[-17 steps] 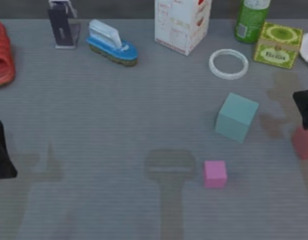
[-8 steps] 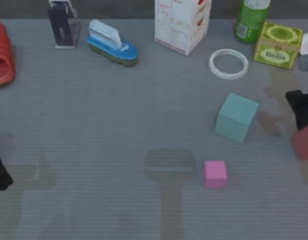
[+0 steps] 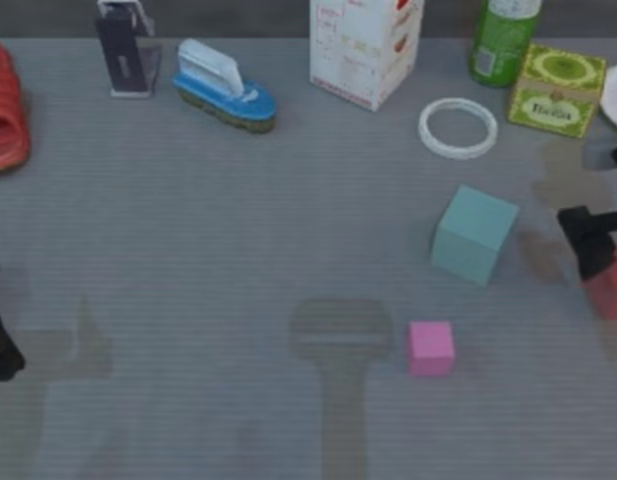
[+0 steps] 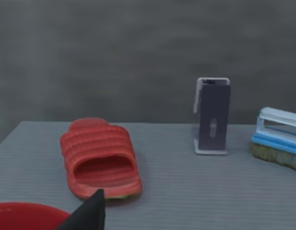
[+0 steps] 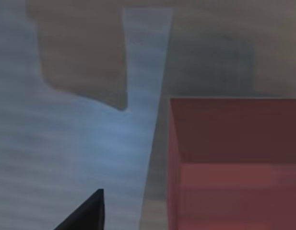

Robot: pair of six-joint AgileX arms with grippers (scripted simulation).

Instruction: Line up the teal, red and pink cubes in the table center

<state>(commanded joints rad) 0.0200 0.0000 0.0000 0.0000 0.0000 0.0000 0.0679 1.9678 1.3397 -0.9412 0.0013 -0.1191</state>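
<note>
A: Where are the three cubes?

B: The large pale teal matte cube (image 3: 474,234) sits right of the ribbed grey bench's (image 3: 238,220) centre. The small pink matte cube (image 3: 431,347) lies nearer the front, apart from it. The mid-sized red matte cube (image 3: 610,285) is at the right edge.

A: And the right arm's tool?

B: The right tool (image 3: 594,245) is over the red cube, partly covering it. I cannot tell whether it is open or closed.

A: The left one?

B: The left tool (image 3: 0,340) is parked at the bench's left edge; only a dark tip shows, so its state is unclear too.
</note>
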